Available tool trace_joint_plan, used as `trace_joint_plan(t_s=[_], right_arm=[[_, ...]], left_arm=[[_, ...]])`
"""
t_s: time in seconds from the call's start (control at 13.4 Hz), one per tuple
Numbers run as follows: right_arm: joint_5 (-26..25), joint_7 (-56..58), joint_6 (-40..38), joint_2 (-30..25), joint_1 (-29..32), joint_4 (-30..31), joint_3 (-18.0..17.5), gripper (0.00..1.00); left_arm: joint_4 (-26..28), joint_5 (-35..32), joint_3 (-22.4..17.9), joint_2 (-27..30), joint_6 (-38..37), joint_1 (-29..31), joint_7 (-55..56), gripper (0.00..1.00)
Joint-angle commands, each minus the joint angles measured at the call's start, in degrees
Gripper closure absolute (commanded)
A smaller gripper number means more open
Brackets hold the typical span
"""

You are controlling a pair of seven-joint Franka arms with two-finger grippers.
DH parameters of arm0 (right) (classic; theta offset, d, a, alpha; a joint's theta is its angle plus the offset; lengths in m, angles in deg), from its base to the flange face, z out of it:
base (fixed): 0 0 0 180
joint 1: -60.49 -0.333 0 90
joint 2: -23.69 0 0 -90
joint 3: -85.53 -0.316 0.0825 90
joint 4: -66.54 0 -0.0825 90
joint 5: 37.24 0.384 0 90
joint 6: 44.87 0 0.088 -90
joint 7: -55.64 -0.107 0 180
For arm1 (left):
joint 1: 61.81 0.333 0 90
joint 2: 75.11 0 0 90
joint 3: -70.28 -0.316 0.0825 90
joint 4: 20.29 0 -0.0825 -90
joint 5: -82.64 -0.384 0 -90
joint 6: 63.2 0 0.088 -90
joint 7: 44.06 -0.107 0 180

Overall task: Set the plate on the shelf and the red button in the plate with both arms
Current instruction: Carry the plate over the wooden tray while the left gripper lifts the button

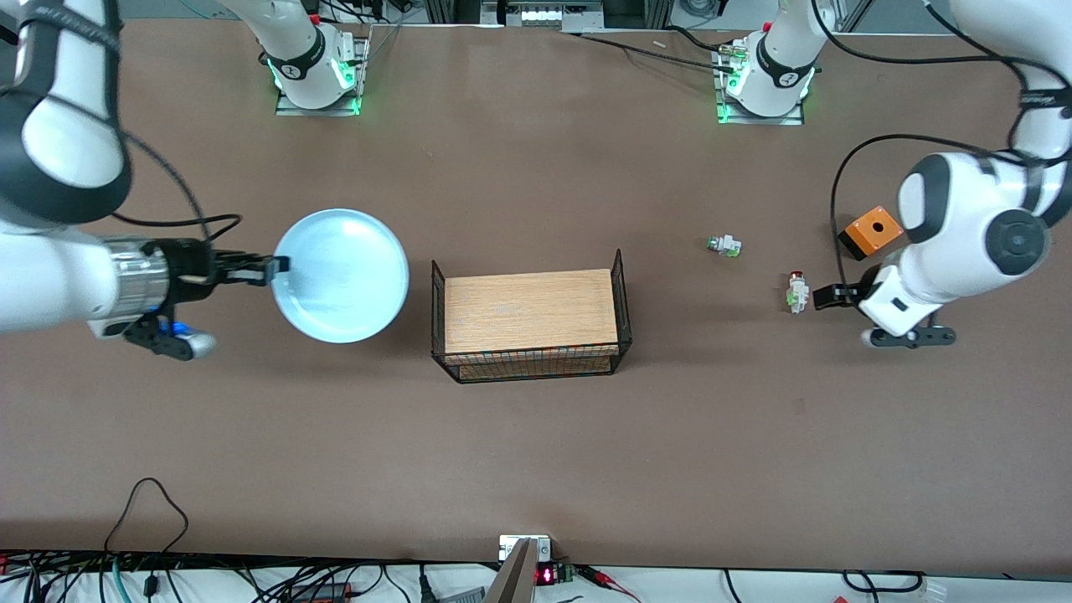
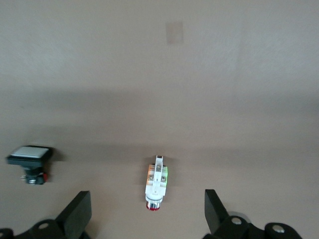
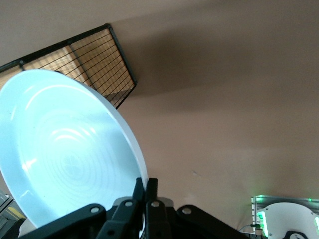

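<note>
Pale-blue front view: the round, glossy light-blue plate [image 1: 341, 275] is pinched at its rim by the right gripper [image 1: 266, 270], over the table toward the right arm's end, beside the black wire basket with a wooden floor [image 1: 530, 316].
Front view, left arm's end: the small white-bodied red button [image 1: 796, 291] lies on the brown table [image 1: 536, 452] just beside the left gripper [image 1: 825, 296] — an orange box [image 1: 871, 230] sits farther from the camera.
Left wrist view: fingers [image 2: 77, 213] spread wide, red button [image 2: 156, 183] between them, untouched; a black button with white face [image 2: 30, 157] lies nearby.
Right wrist view: jaws clamped together on the plate's [image 3: 65, 149] edge — basket [image 3: 94, 62] close by.
</note>
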Motion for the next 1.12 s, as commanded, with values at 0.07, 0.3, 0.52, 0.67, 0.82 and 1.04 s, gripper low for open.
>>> trace_joint_plan(t_s=[0.07,0.3,0.52,0.67,0.82,1.04], right_arm=[[1.0,-5.5,2.4,-0.7,-5.3,-1.5,0.3,1.00],[0.4,-9.8,6.6,-0.7,-10.3,-1.3,0.5,1.00],[-2.9,-13.0,13.2,0.0,-15.3,-0.3,0.5,1.00],[-3.5,-13.2,17.0,0.2,-16.9,2.1,0.5,1.00],[-3.7,-13.2,20.6,0.2,-18.2,5.4,0.6,1.00],[-6.3,-13.1,23.3,0.2,-19.7,7.3,0.5,0.99]], left_arm=[[3.6,-0.6,0.0,-2.4,3.4,-0.1,-0.4,0.00],[7.9,-0.5,0.3,-4.0,9.1,0.1,-2.3,0.00],[12.5,-0.5,0.4,-4.3,16.1,0.1,-2.3,0.00],[14.0,-0.5,0.4,-4.7,18.5,0.1,-2.5,0.00],[14.2,-0.6,0.4,-5.8,18.8,0.1,-3.9,0.00],[14.1,-0.5,0.4,-6.5,18.9,0.4,-6.2,0.39]])
